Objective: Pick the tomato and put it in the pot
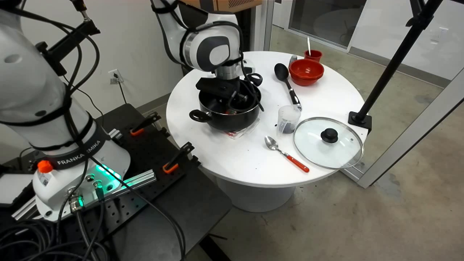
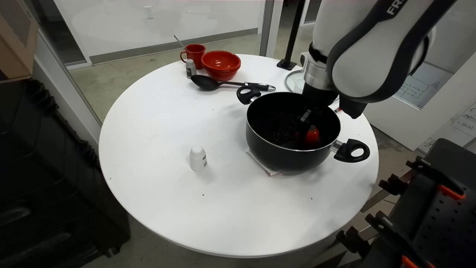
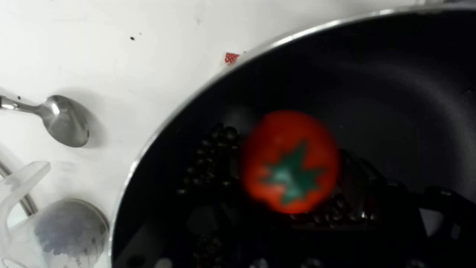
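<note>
The tomato [image 2: 312, 135] is inside the pot [image 2: 286, 160], toward four o'clock of its opening in an exterior view, and the wrist view shows me its green leaf mark. Small dark bean-like pieces [image 3: 208, 160] lie beside it on the pot's floor; whether the tomato touches them I can't tell. I have the gripper [image 2: 305, 131] down in the pot, one dark finger in front of the tomato. With black on black, I can't make out whether the fingers pinch it or stand apart from it. The arm [image 1: 212, 50] hangs over the pot.

A thin red-and-white sheet [image 2: 270, 171] shows from under the pot on the round white table [image 2: 167, 208]. In an exterior view, reading the clock from the pot, I get the black serving spoon [image 1: 290, 87] at two o'clock, the stacked red bowls [image 1: 305, 80] farther out the same way, and a clear cup [image 1: 288, 116] at three. Near four are a metal spoon [image 1: 286, 154] with an orange-red handle and, farther away, the glass lid [image 1: 328, 148], partly past the table edge. In an exterior view I have a white shaker [image 2: 198, 158] between eight and nine o'clock, and at ten a red mug [image 2: 196, 56] with a grey shaker [image 2: 190, 69] just beside it.
</note>
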You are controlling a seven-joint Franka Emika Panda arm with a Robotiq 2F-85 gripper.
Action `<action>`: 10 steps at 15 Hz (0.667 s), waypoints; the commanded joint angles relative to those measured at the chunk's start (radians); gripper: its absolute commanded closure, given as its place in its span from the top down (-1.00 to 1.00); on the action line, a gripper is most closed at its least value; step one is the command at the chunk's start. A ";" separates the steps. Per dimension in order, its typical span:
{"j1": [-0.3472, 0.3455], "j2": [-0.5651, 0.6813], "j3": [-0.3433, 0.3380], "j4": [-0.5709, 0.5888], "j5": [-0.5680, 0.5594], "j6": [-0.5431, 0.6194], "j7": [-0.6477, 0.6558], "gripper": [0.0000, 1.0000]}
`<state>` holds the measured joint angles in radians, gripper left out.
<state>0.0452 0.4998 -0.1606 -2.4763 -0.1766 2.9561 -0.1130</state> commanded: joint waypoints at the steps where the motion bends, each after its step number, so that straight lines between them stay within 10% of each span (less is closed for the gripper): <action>1: 0.019 0.011 -0.011 -0.004 -0.016 0.040 0.029 -0.23; 3: 0.008 0.013 0.002 0.000 -0.006 0.031 0.024 -0.02; 4: 0.004 0.014 0.006 0.002 -0.003 0.027 0.023 0.76; 10: -0.024 0.008 0.030 0.000 0.010 0.016 0.013 1.00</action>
<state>0.0447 0.5081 -0.1534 -2.4759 -0.1747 2.9659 -0.1068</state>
